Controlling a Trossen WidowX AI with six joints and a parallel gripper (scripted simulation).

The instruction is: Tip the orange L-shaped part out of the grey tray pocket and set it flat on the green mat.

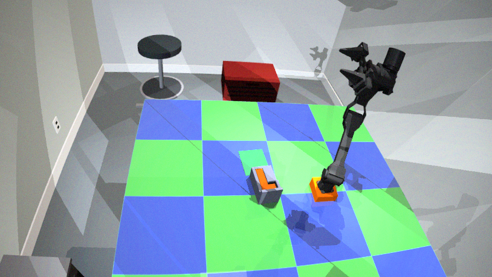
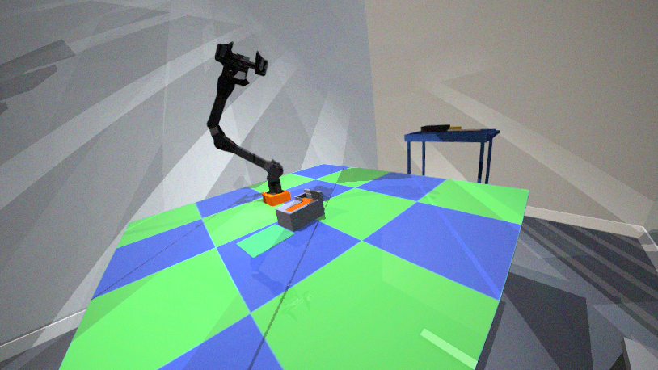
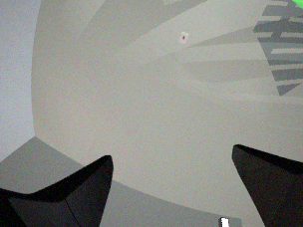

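The orange L-shaped part (image 1: pixel 262 178) (image 2: pixel 299 205) lies in the pocket of the grey tray (image 1: pixel 269 197) (image 2: pixel 299 219), its top about level with the tray's top face. In the top view its L-shaped end is toward the near side, beside a dark opening in the tray. The green mat (image 1: pixel 252 159) (image 2: pixel 264 241) lies flat against the tray's far side in the top view, with nothing on it. My gripper (image 1: pixel 340 60) (image 2: pixel 242 56) (image 3: pixel 174 157) is wide open and empty, raised high above the table and well away from the tray.
The arm's orange base (image 1: pixel 323 197) (image 2: pixel 276 199) stands on the checkered table (image 1: pixel 165 169) (image 2: pixel 404 285), near the tray. Beyond the table are a round stool (image 1: pixel 159 46), a red cabinet (image 1: pixel 250 72) and a blue side table (image 2: pixel 453 136) with items on it.
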